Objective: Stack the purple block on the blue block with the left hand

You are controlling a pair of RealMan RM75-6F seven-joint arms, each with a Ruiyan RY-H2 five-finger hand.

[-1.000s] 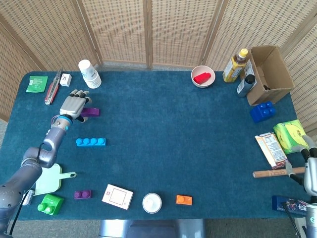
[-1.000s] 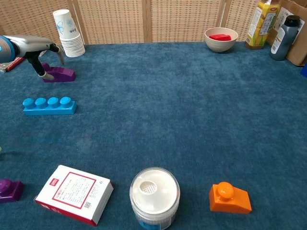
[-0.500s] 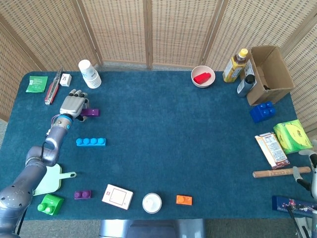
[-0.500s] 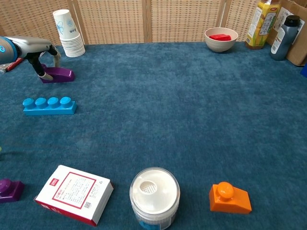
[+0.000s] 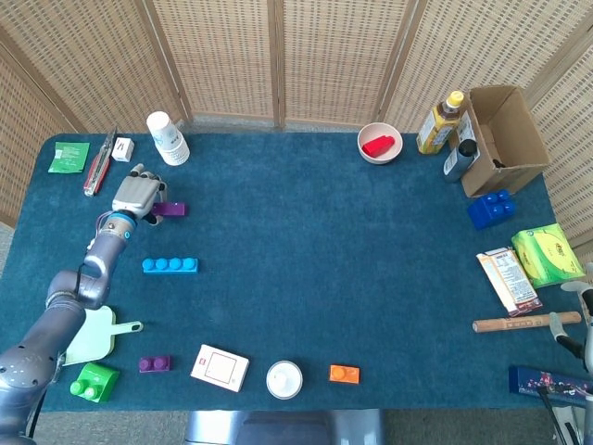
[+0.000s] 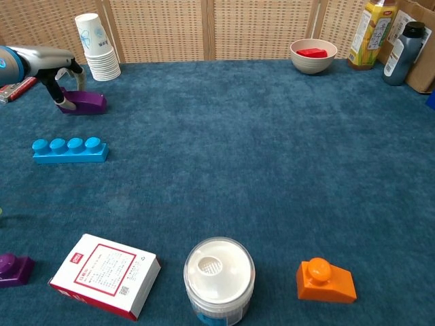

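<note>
my left hand (image 5: 137,195) has fingers curled onto the purple block (image 6: 84,102), resting on the table at its 3 o'clock, so i'd firm the pinch, then carry toward the blue block (image 5: 170,265) at 5 o'clock.

Surface (image 5: 306,250): dark teal carpet-like cloth, napped, covers whole top, edges rounded at far corners. Behind it, folding screen (image 5: 278,56) of woven rattan panels in pale wood frames, angled around far side and both ends. Grey floor (image 5: 139,425) visible below near edge. Grey metal base (image 5: 283,426) under near edge, centre. Light even, soft, diffuse; faint shadows only. Chest view: same cloth, screen panels along top.
</note>
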